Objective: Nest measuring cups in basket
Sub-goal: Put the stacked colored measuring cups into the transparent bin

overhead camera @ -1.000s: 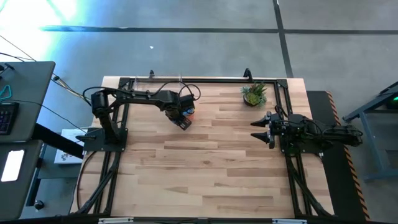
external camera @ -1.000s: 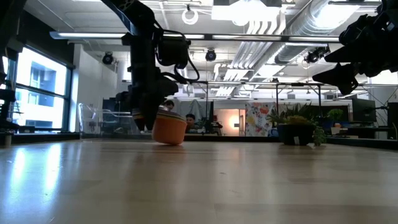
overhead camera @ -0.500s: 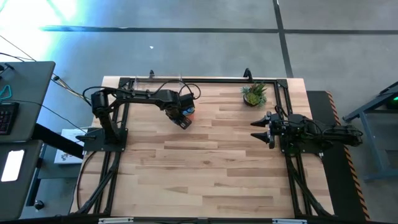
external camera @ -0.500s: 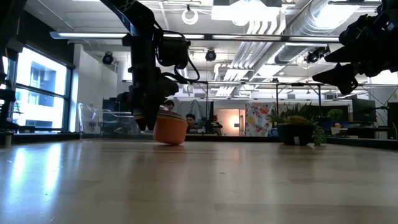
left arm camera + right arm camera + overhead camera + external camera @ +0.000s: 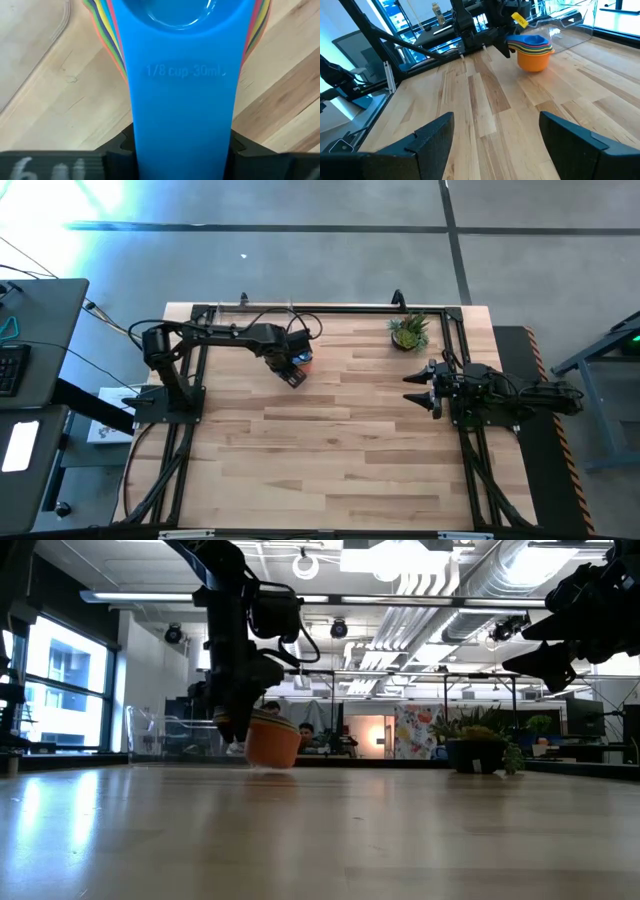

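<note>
Looking first at the measuring cups (image 5: 534, 51), I saw them already nested into one stack, orange outermost at the bottom and blue on top, with the rims of the other colours showing as thin bands between. The stack sat at the back left part of the tabletop (image 5: 340, 450), and in the low view (image 5: 272, 743) it looked tilted, its base at or just above the wood; I could not tell whether it touched. Through the left wrist camera the blue cup's flat handle (image 5: 182, 100) filled the middle, stamped "1/8 cup 30ml", and ran straight back into the left end effector (image 5: 292, 370), which was pinching the stack by its handles, one dark finger showing on either side. The basket (image 5: 567, 19), clear and low-walled, stood just behind the stack toward the back edge, with the cups outside it; its rounded corner (image 5: 35, 55) showed beside the stack in the left wrist view. The right end effector (image 5: 412, 388) hung above the right side of the tabletop, well apart from the cups, its fingers (image 5: 427, 140) spread wide and holding nothing. A small potted plant (image 5: 408, 332) stood near the back right corner.
</note>
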`<state>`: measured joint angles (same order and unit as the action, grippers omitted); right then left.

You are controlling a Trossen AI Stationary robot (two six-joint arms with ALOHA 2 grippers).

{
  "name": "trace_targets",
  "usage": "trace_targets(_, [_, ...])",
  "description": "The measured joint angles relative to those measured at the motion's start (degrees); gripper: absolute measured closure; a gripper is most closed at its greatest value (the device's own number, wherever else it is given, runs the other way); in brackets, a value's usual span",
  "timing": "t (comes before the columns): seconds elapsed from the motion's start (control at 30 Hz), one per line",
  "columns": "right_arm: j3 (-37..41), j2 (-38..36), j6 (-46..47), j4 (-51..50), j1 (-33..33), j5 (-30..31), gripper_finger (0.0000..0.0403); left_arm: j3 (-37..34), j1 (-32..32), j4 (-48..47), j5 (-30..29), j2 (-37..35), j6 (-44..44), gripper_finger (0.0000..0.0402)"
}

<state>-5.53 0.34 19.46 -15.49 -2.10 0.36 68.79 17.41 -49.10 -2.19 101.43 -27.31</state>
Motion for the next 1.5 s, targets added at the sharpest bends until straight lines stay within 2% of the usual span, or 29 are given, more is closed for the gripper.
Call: trace_targets(1.5, [0.01, 0.02, 0.0, -0.02, 0.01, 0.01, 0.0119, 0.0, 0.0, 2.45, -1.51, -2.23, 4.0, 0.0275])
